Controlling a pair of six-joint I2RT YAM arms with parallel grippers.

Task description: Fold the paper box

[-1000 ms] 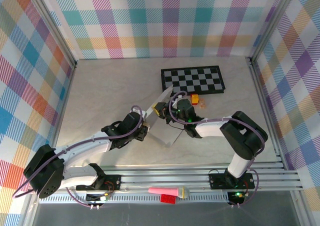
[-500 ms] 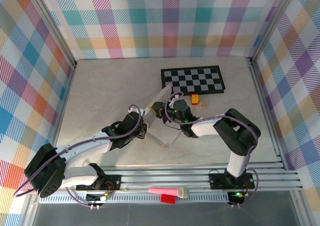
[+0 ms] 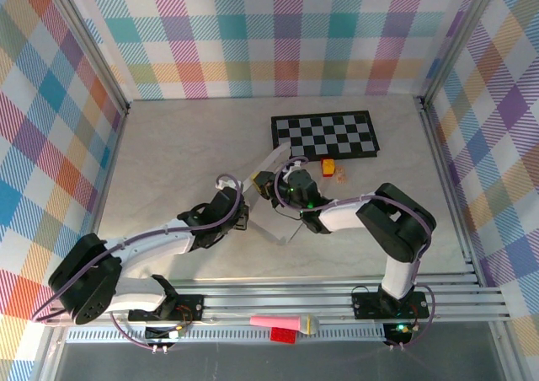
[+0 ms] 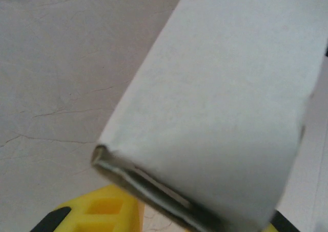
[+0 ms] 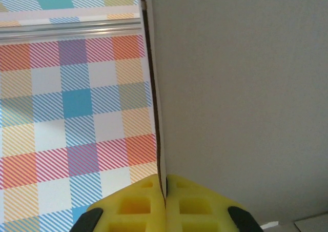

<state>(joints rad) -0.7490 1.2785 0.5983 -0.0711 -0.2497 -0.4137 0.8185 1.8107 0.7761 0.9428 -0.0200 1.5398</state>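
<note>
Well, the paper box stood near the middle of the table, a pale sheet of cardboard propped up on a slant between the two arms, its upper end leaning toward the checkerboard mat and its lower end nearer the arm bases. Seen from the left wrist, the box showed us one broad blank face and a folded bottom edge with a thin dark seam along it. From the right wrist we met it almost edge-on, a flat grey panel with the checked wall beside it.

The right gripper was clenched on the box: in its own camera the two yellow pads met tight on the thin cardboard edge (no gap at all between them), so the gripper plainly had hold of it. The left gripper sat at the sheet's near-left side. There, one yellow pad lay just under the folded edge, with the box running across the gap, but we could not tell whether that gripper was pressing the cardboard or only bracketing it.

Just beyond the box, a small yellow-and-red block lay just below the mat's near edge. On the rails by the bases we saw a pink object and a red block.
</note>
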